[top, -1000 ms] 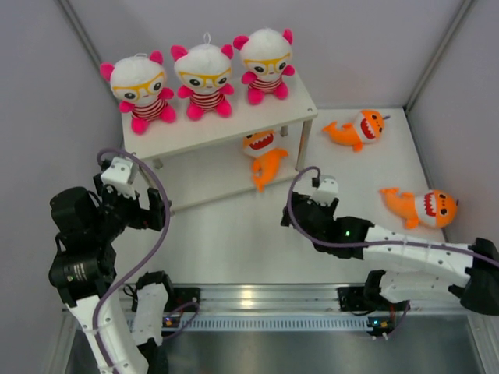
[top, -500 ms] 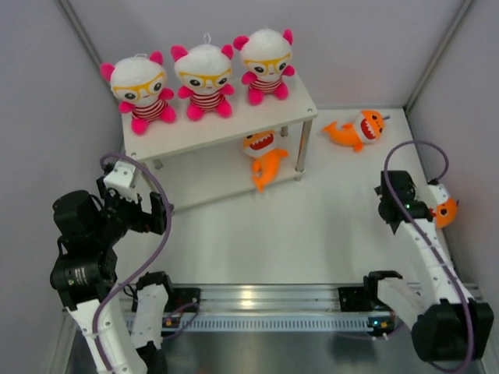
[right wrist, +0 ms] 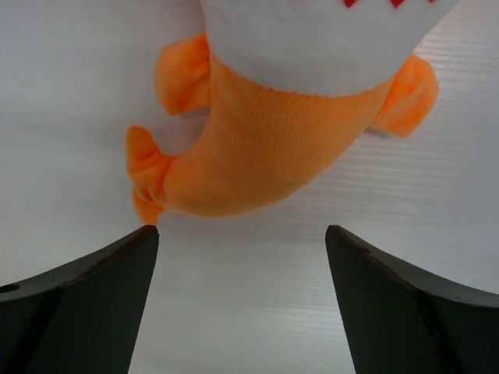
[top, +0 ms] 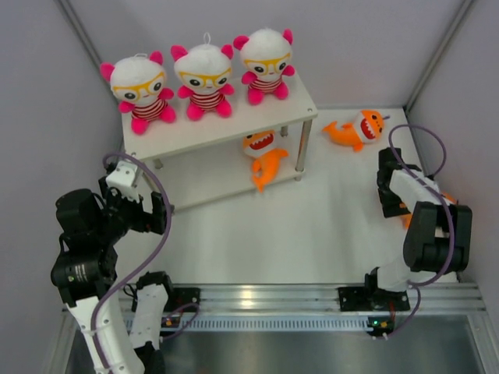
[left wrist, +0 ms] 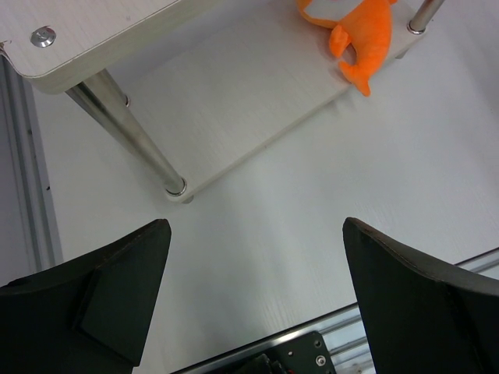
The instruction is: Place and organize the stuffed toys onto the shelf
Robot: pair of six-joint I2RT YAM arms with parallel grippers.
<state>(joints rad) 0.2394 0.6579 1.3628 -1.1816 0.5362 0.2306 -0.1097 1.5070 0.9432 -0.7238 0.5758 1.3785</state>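
Half a second on, the right arm (top: pixel 429 234) has folded tighter against the right wall. The right claw (right wrist: pixel 242 231) now hangs directly over the near shark (right wrist: pixel 265 148). In the overhead view that toy lay in plain sight beside the arm before and is now almost covered by it. The claw's jaws stand wide apart and grip nothing, with the toy just beyond the fingertips. Seen from the wrist, the shark lies on the table (top: pixel 312 234) with its long axis slanting. Its tail is at the lower left of that view and its white belly toward the top right.

The left claw (left wrist: pixel 253 226) has barely moved. It is wide open and empty above the table, by the near-left leg (left wrist: pixel 129 132) of the shelf (top: pixel 234 128).

No toy has shifted. Three bears (top: pixel 204 78) sit in a row on the shelf's top, facing near. A second shark (top: pixel 261 156) lies on the lower tier, head far, tail over the near edge. A third shark (top: pixel 357 128) lies on the table at far right, tail left, head right.
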